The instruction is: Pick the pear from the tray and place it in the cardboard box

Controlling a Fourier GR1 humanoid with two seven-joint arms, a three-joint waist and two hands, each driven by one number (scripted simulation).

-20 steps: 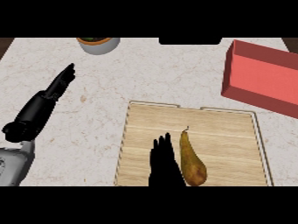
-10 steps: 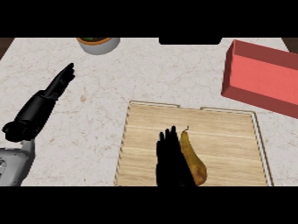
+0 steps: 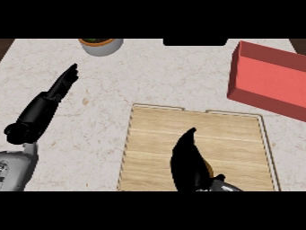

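Item 1, tray [image 3: 234,134]: a light wooden board with a raised rim, lying flat on the pale marbled counter [image 3: 155,76] toward the lower middle of the view. Contents: the right robot hand [image 3: 188,164] and, under it, the pear [image 3: 209,170].

Item 2, cardboard box [image 3: 281,85]: a red, open-topped box at the upper right, sitting just beyond the tray's far right corner, apart from it. Its interior shows plain red floor; no contents visible.

Item 3, pot [image 3: 101,45]: a small grey vessel at the far edge of the counter, upper left, with a brownish fill (cut off by the view's edge).

Item 4, right robot hand: enters from the lower edge and lies over the near half of the tray, fingers pressed together and pointing away to a narrow tip. The fingers look still extended over the pear, not yet closed around it, though the hand hides any contact.

Item 5, left robot hand [image 3: 62,83]: at the left over bare counter, well apart from the tray, fingers straight and together, pointing up and away, holding nothing.

Item 6, pear: on the tray, almost wholly covered; only a small brownish-yellow sliver shows at the right edge of the right robot hand.
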